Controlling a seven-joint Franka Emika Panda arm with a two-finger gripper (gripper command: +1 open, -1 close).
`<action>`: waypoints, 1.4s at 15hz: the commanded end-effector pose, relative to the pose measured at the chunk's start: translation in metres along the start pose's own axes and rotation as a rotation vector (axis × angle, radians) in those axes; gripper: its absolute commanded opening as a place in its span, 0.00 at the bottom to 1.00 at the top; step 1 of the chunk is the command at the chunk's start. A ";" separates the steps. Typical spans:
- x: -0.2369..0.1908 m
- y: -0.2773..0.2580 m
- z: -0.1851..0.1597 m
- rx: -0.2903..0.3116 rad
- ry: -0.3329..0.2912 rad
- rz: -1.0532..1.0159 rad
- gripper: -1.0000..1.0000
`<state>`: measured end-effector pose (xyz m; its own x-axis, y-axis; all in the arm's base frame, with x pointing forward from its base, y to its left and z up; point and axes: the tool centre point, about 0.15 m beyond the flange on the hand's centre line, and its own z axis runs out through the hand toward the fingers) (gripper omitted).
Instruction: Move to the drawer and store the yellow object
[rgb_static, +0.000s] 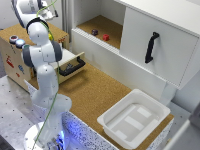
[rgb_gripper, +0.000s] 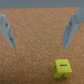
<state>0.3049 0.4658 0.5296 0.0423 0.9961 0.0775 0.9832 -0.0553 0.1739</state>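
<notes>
Gripper (rgb_gripper: 39, 31) fingers spread wide, holding nothing, above cork; yellow object (rgb_gripper: 62, 68) on cork just beyond the fingertips
1 yellow object: small bright cube w/ a dark mark on top. 1 drawer (rgb_static: 71, 64), light plywood w/ black bar handle, pulled open in wooden box (rgb_static: 15, 55). 1 white tub (rgb_static: 134, 118), 2 small items on the cabinet shelf (rgb_static: 102, 26)

Cork-topped counter (rgb_static: 95, 92), large white cabinet door (rgb_static: 157, 42) with black handle (rgb_static: 151, 47), white plastic tray (rgb_static: 134, 118), grey floor (rgb_static: 12, 107)
</notes>
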 end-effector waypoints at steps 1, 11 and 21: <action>-0.008 0.034 0.019 0.088 -0.047 -0.217 1.00; -0.012 0.048 0.096 0.206 0.011 -0.174 1.00; -0.016 0.056 0.117 0.215 0.040 -0.076 0.00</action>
<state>0.3754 0.4559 0.4365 -0.0657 0.9970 0.0416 0.9978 0.0659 -0.0033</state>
